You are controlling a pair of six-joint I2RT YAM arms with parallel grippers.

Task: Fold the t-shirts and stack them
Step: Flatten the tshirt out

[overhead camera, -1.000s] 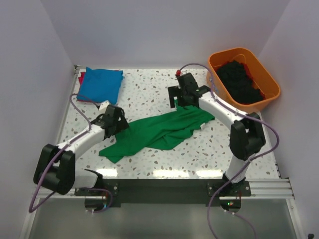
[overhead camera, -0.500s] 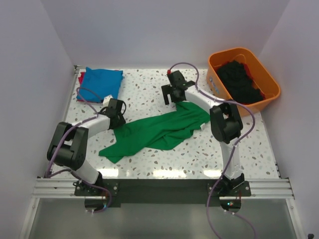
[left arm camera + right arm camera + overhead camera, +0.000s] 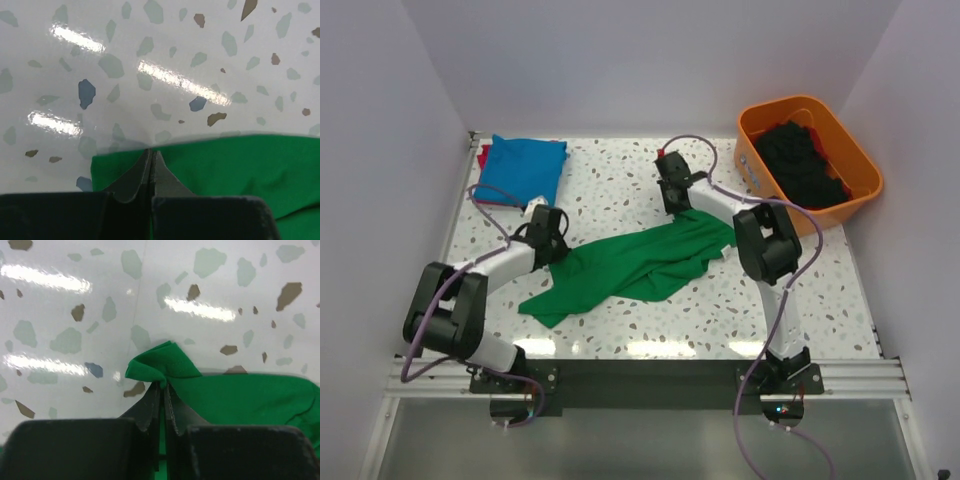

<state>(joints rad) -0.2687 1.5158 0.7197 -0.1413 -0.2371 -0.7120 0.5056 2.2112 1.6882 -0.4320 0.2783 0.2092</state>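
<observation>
Glossy speckled terrazzo table [image 3: 620,180] — plain pale lilac walls [image 3: 620,60] on three sides

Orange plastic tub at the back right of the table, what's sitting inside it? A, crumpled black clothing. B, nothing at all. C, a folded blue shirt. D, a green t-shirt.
A: the top view shows the orange plastic tub holding a heap of crumpled black clothing, with some red cloth also visible inside it.

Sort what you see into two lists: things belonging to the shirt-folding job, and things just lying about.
Job: green t-shirt, blue t-shirt, red cloth beneath it, black cloth, left end effector, right end effector.
Lying about: orange tub, speckled table.
</observation>
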